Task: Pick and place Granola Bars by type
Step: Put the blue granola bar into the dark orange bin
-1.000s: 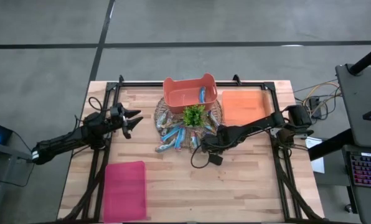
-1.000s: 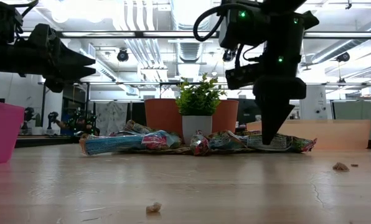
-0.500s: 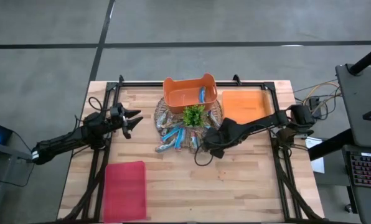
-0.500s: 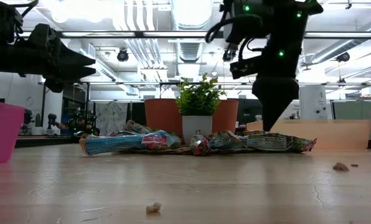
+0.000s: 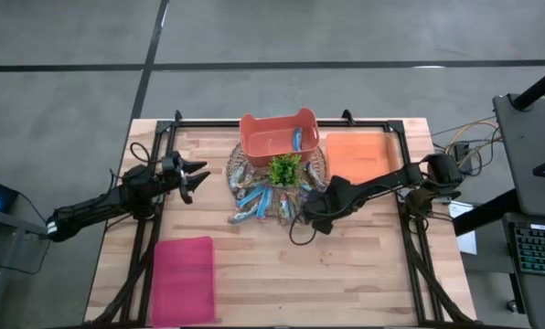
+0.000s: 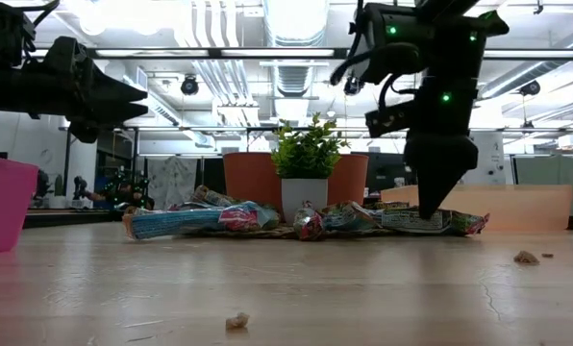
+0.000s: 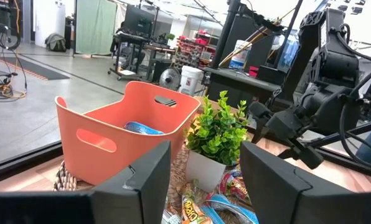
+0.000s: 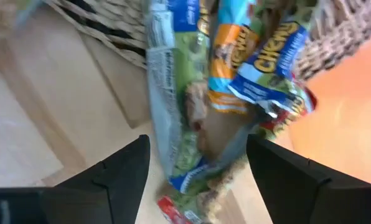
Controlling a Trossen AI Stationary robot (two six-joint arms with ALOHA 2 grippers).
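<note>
The right gripper [image 8: 198, 171] has its two dark fingers [image 8: 120, 171] spread wide, pointing down over a heap of shiny wrapped granola bars [image 8: 192, 106], and one blue wrapper reads "CHEWY". The heap lies on a round woven mat [image 5: 240, 163] beside a small green potted plant [image 5: 285, 170] and a salmon plastic bin [image 5: 278, 134]. The left gripper [image 5: 192, 175] waits off to the side above the wooden table [image 5: 254, 274], its fingers wide too.

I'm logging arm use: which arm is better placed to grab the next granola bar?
Right. The right gripper hangs open directly over the granola bars at the pile's edge, fingers straddling one. The left gripper waits off to the pile's side, also open.
</note>
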